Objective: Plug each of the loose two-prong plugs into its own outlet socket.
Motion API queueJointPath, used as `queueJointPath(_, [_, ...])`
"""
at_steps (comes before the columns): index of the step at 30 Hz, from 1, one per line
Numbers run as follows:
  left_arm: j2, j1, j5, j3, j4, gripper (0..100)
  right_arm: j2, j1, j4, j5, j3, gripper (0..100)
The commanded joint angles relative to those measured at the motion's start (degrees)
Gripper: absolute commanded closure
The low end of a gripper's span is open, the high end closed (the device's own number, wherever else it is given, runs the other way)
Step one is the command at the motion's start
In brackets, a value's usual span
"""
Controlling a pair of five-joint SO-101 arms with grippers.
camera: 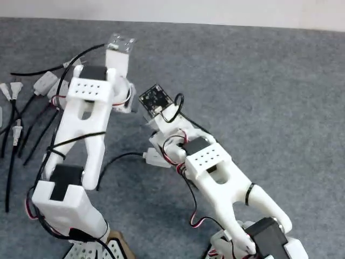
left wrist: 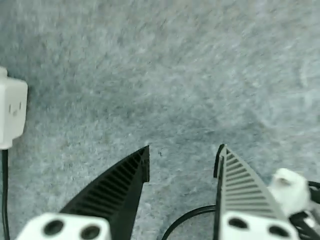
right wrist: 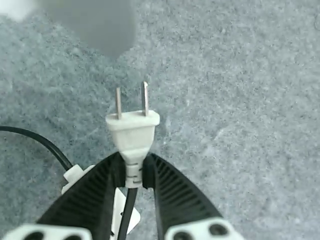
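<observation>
My right gripper [right wrist: 134,161] is shut on a white two-prong plug [right wrist: 132,125], gripping its neck just behind the head. The prongs point away from me over the grey carpet, and its black cord runs back between the fingers. My left gripper [left wrist: 182,150] is open above bare carpet with nothing between its black fingers [left wrist: 125,180]. A white outlet socket [left wrist: 10,112] lies off to one side of it, its cord trailing away. In the high view the left arm [camera: 86,118] and right arm [camera: 215,162] meet near the middle. Loose plugs [camera: 12,90] and a socket [camera: 46,81] lie at the far left.
Black cords [camera: 21,140] spread over the carpet at the left edge. A white connector [camera: 153,157] with a black cord lies under the right arm. A blurred pale shape [right wrist: 90,20] hangs beyond the held plug. The carpet to the right [camera: 280,97] is bare.
</observation>
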Motion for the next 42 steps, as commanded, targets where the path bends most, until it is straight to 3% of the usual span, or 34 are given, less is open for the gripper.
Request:
queueJointPath(1, [-0.4,2.3,0.7,-4.7,1.8,77,-1.9,-0.6,-1.1,0.4,-0.5,99.1])
queueJointPath(8, [-0.4,5.9,1.8,-8.7,5.5,77,-1.5,0.2,-4.8,-4.1,0.0,99.1])
queueJointPath(18, [-0.5,8.0,4.4,-9.0,5.9,77,-1.5,2.9,-9.7,-4.3,2.8,99.1])
queueJointPath(42, [8.9,6.8,4.3,-4.0,-0.4,77,-7.6,4.0,0.0,-6.4,-2.2,99.1])
